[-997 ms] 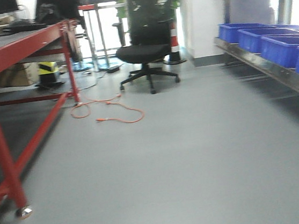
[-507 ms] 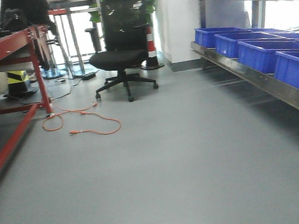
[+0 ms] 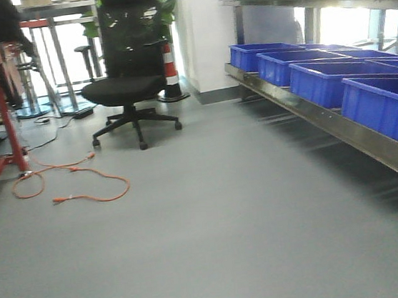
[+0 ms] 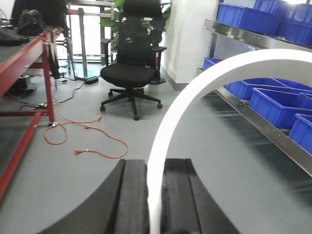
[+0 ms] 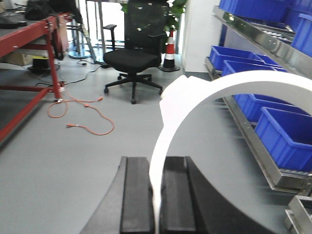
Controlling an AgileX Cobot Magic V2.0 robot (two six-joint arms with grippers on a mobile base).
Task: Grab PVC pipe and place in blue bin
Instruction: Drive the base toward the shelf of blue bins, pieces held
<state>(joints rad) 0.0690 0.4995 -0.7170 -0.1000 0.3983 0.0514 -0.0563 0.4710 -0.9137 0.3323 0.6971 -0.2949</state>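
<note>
While blue bins [image 3: 328,80] line the shelf [image 3: 325,124], a chair [image 3: 126,89] stands ahead.

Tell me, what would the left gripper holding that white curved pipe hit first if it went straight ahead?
Probably nothing soon: the left gripper, shut on the white curved PVC pipe, faces open grey floor; the black office chair sits further off, slightly left. Depth is unclear.
</note>
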